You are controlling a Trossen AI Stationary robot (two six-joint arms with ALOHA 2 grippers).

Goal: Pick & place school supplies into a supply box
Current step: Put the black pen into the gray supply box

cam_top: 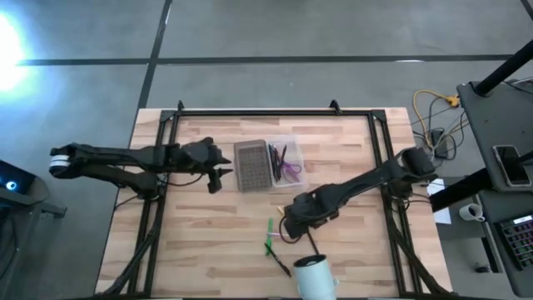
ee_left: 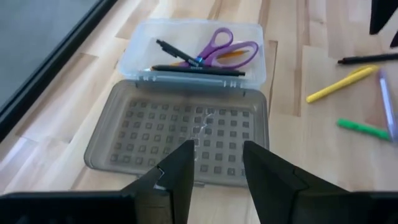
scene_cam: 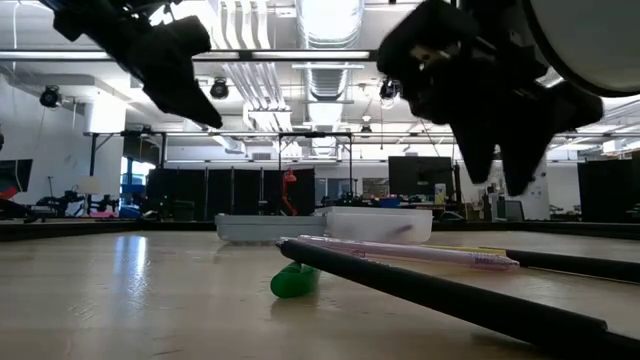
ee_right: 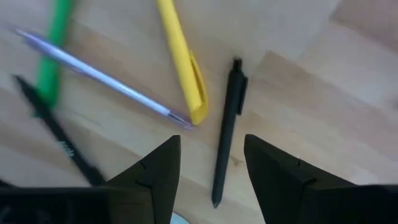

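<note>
The supply box lies open at the table's middle: its grey mesh-textured half [cam_top: 250,165] is flat on the wood, and its clear half [cam_top: 287,158] holds purple-handled scissors [ee_left: 225,48] and dark pens [ee_left: 199,70]. My left gripper [ee_left: 217,148] is open and hovers at the grey half's left edge [cam_top: 218,175]. My right gripper [ee_right: 211,142] is open above the loose supplies [cam_top: 287,232], its fingers on either side of a black pen [ee_right: 227,124]. A yellow marker [ee_right: 182,62], a pale purple pen [ee_right: 99,76], a green marker [ee_right: 53,56] and another black pen [ee_right: 59,140] lie flat beside it.
A white cylinder hangs above the table's near edge, just right of the loose pens. A black frame [cam_top: 275,111] runs along the table's far edge and sides. Bare wood lies on the near left [cam_top: 191,242].
</note>
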